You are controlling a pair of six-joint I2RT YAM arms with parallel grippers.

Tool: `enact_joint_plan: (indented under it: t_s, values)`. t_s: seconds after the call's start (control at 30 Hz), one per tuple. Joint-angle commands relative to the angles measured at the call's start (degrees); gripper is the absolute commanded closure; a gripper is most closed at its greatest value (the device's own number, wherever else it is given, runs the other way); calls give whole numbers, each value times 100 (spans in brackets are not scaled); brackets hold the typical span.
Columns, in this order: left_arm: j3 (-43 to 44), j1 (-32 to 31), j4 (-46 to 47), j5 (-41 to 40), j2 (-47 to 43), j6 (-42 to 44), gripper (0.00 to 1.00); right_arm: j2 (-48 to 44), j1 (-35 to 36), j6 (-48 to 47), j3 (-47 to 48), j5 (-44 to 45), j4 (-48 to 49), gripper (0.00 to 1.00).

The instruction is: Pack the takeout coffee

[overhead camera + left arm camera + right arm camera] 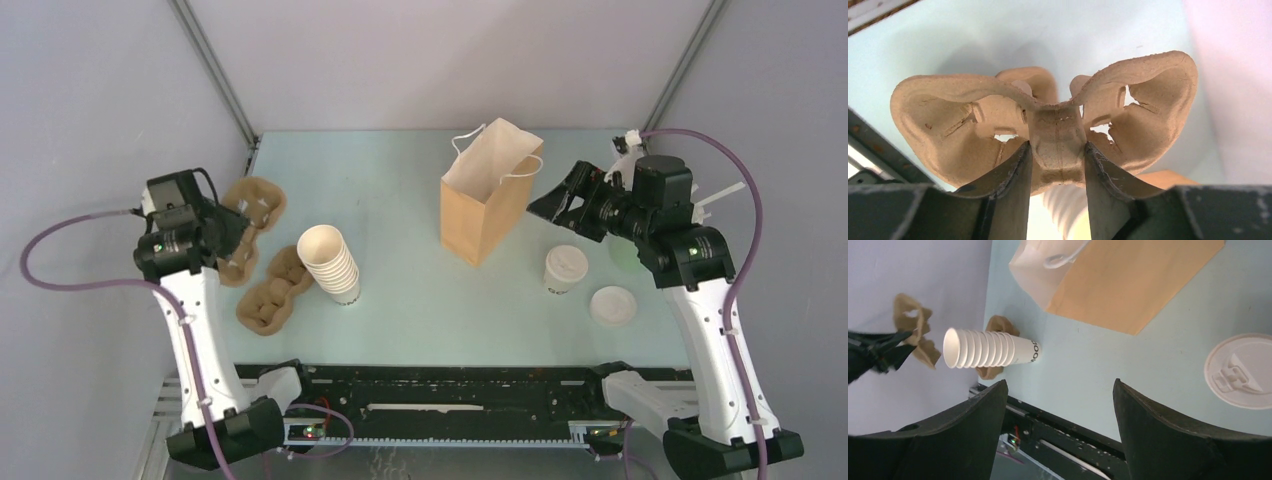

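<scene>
Left tool (1058,150), held high, clamped a pulp carrier (938,107); right tool (556,205) gaped empty over the counter (420,300), takeout coffee (565,268) nearby.

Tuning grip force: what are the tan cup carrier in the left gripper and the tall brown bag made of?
Tan cup carrier: likely moulded paper pulp, matte and rough, with ragged fibrous edges at its cutouts. Tall brown bag: probably kraft paper, matte, with crisp folded creases along its sides.
</scene>
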Motion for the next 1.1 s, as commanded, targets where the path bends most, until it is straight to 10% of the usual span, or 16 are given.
enact_joint_plan:
  t_s: [0.0, 0.27, 0.5, 0.93, 1.07]
  values:
    - [1315, -72, -51, 348, -232, -121, 65, 203, -298, 813, -3, -53, 40, 15]
    - [2433, -408, 835, 2166, -230, -313, 64, 1014, -693, 2227, -7, -1005, 1385, 16]
    - [2507, -2264, 1740, 2529, -210, -365, 64, 1947, -715, 3231, -7, -1223, 2699, 20]
    - [1890, -3633, 2827, 2790, -350, -1275, 62, 2155, -424, 3287, 45, -1667, 3115, 82]
    - [2034, -4062, 2936, 2788, -61, -1667, 62, 1936, -276, 3321, 45, -2006, 3012, 85]
